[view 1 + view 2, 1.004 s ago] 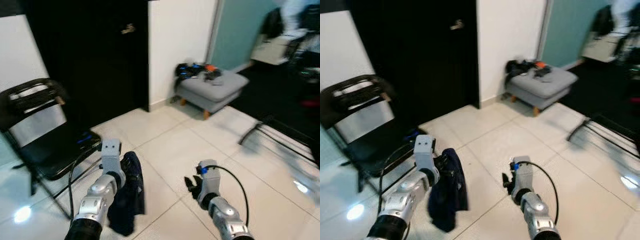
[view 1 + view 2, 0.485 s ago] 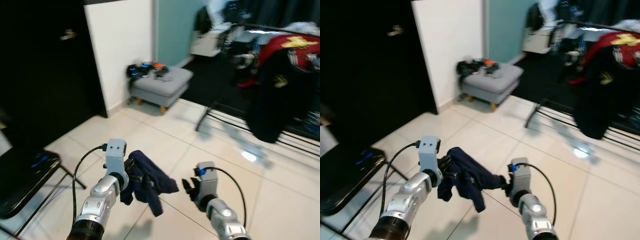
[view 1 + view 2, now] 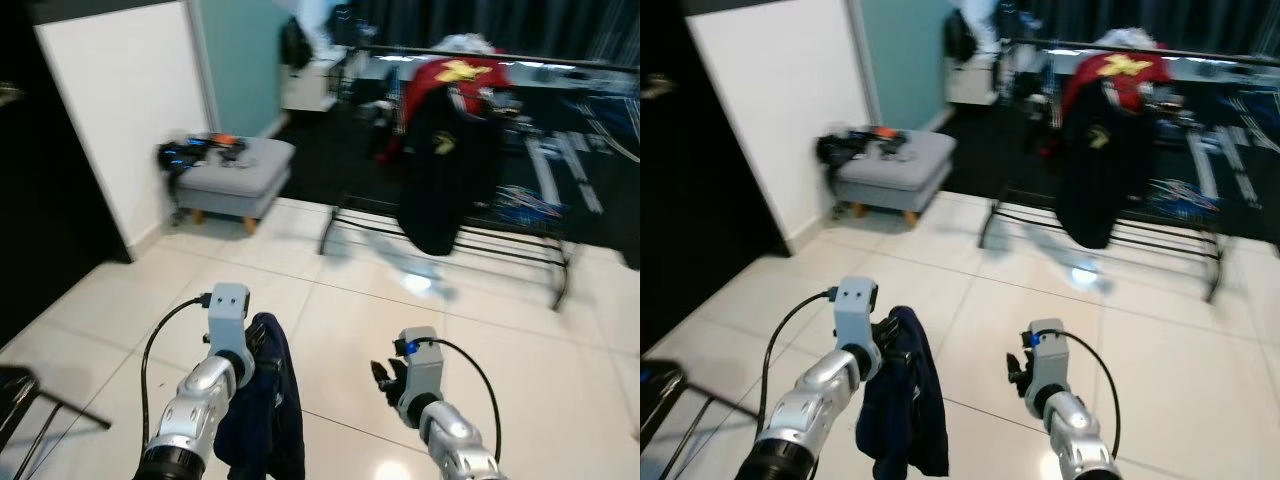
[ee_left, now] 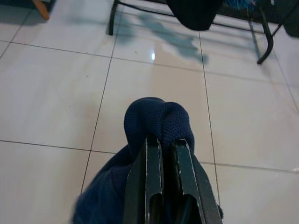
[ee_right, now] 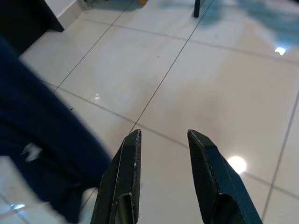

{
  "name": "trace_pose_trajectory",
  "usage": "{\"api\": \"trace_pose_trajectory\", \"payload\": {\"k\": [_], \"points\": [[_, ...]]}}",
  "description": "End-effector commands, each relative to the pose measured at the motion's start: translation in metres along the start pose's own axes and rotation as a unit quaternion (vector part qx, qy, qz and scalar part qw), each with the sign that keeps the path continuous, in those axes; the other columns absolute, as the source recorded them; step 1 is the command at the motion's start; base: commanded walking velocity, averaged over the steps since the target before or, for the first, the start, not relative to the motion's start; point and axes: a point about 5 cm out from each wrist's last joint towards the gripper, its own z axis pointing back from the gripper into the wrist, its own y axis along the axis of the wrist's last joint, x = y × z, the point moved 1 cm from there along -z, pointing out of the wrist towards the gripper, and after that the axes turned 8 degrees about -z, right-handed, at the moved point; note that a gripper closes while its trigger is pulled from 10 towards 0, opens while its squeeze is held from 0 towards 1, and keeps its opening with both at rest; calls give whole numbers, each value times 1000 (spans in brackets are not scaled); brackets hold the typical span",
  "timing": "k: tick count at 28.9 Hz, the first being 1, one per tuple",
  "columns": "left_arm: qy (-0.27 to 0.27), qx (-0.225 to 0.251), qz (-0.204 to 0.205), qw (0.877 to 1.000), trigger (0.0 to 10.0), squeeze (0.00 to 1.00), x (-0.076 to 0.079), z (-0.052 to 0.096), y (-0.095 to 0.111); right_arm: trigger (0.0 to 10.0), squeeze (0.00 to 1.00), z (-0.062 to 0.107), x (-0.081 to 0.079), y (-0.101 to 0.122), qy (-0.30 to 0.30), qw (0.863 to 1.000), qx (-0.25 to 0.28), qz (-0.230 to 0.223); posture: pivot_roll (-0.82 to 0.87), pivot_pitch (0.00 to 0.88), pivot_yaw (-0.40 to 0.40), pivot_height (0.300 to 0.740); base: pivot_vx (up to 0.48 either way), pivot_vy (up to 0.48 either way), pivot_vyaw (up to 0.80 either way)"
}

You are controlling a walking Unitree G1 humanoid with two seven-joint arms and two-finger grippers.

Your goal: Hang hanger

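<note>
Now that the view has swung round, the clothes rack (image 3: 450,240) is ahead; left gripper (image 4: 166,154) pinches the navy garment (image 3: 902,400), right gripper (image 5: 163,154) parted, empty, so hanging comes next.

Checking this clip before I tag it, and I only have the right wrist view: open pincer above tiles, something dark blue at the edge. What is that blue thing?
Observer: A navy garment, clamped in the left pincer.
Operator: Is anything to hang it on in view?
Observer: Yes, a black clothes rack stands ahead across the tiles, with a dark garment draped on it.
Operator: Anything else nearby?
Observer: A grey footstool by the white wall, to the robot's left.
</note>
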Motion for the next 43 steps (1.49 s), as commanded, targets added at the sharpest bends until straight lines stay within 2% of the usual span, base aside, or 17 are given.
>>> {"api": "trace_pose_trajectory", "payload": {"k": [1, 6, 13, 17, 38, 43], "points": [[-4, 12, -7, 1000, 10000, 0, 0, 1, 4, 10000, 0, 0, 1, 2, -2, 1000, 3, 2, 45, 7, 78, 740, 0, 0, -800], [-11, 10, -1, 1000, 10000, 0, 1, 2, 3, 10000, 0, 0, 1, 1, -3, 1000, 3, 1, 44, 2, 80, 740, 0, 0, -800], [-24, 16, -20, 999, 10000, 0, 3, 2, 3, 10000, 0, 1, 2, 1, -7, 1000, 4, 1, 40, 0, 83, 740, 0, 0, -800], [-27, 16, -18, 999, 10000, 0, 4, 2, 3, 10000, 0, 1, 2, 1, -5, 1000, 6, 1, 39, 0, 82, 740, 0, 0, -800], [4, 47, -15, 999, 10000, 0, -1, 3, 9, 10000, 0, 1, 2, 6, -3, 1000, 21, 6, 48, 0, 61, 740, 0, 0, 0], [36, 52, -18, 998, 10000, 0, -7, 5, 8, 10000, 0, 0, 2, 17, -7, 998, 56, 5, 51, 0, 58, 740, 0, 0, 0]]}}
